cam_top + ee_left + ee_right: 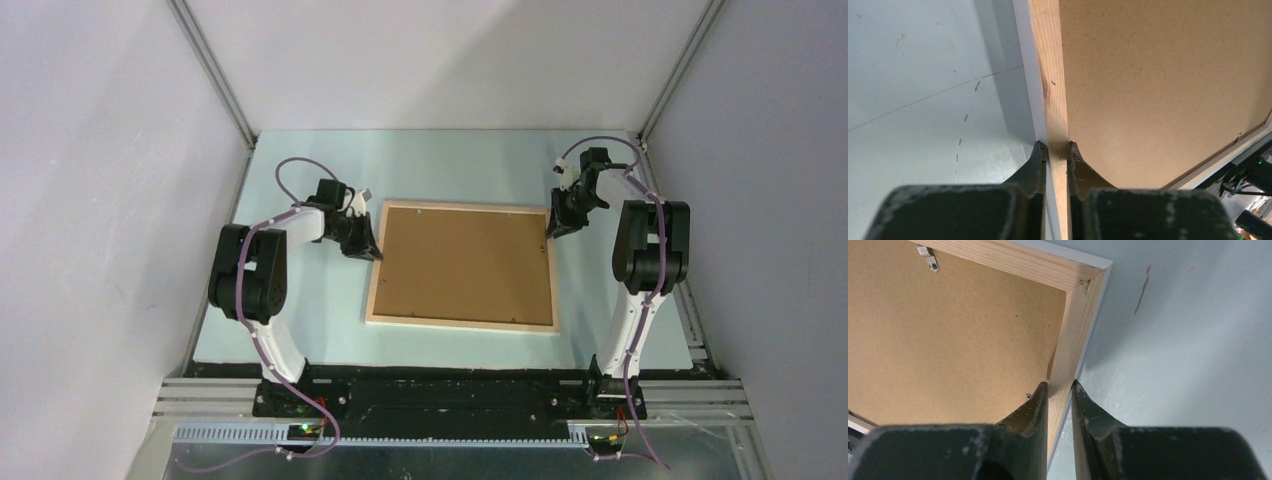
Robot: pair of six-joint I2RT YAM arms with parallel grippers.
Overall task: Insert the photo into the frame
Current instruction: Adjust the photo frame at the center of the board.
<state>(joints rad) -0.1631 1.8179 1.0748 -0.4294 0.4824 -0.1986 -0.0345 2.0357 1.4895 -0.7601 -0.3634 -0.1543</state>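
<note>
Top external view: found the frame [460, 322] lying flat in the middle of the table [450, 160], pale wood side up, filled by a brown backing board [465, 262]. Saw the left gripper [366, 243] pinching its left rail near the middle, and the right gripper [556, 225] clamped across the right rail.

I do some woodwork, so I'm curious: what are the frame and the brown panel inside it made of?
The frame looks like pale bare softwood: grain lines and a knot show, with a white outer side. The panel looks like matte brown hardboard or fibreboard: flat, finely speckled, no grain.
</note>
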